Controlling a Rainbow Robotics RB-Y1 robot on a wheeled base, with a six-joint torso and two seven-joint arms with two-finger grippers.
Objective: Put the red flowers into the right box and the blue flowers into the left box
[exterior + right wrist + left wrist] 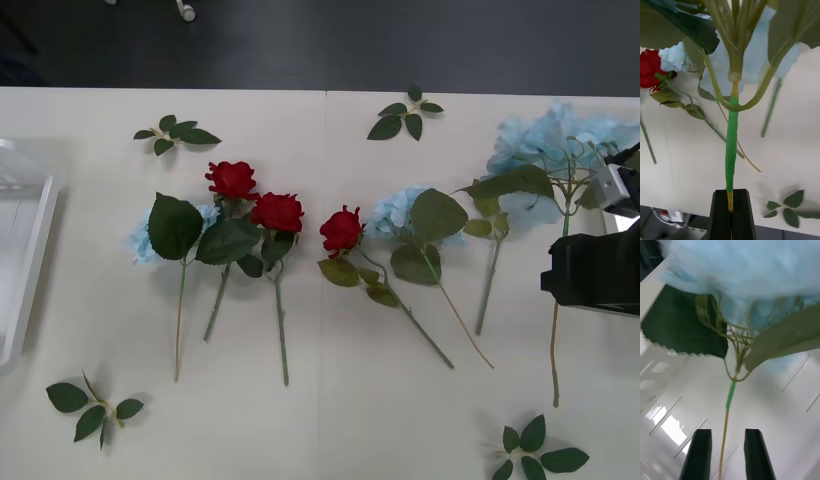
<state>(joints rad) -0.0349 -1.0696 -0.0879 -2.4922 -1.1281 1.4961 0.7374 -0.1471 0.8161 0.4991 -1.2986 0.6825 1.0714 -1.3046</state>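
Right gripper [730,210], black fingers pinching the thin green stem of a pale blue flower [731,146]; left gripper [728,453] spread around another blue flower's stem [725,435], over the white plastic left box [790,420].

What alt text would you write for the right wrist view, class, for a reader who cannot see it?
The right gripper, fingers shut, pinches the green stem of a blue flower above the table. A red flower and a leaf sprig lie beyond.

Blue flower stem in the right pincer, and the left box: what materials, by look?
Stem: seemingly wire wrapped in matte green tape; a bare yellowish core shows where the right pincer clamps it. Left box: glossy white moulded plastic, judging by its smooth raised rim.
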